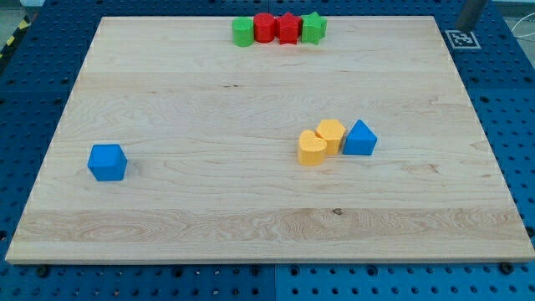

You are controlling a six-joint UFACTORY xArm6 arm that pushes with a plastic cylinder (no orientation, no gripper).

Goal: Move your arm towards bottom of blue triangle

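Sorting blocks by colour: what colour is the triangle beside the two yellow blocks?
Blue triangle; camera view shows it.

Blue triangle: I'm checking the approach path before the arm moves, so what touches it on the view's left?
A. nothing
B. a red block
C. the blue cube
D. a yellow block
D: the blue triangle sits flush against a yellow block on its view's-left side, with a yellow heart next along; the blue cube lies far off at the view's left. My tip is visible at the view's top right corner.

Wood board [209,109] w/ blue triangle [360,139], blue cube [107,162], yellow, red, green blocks.
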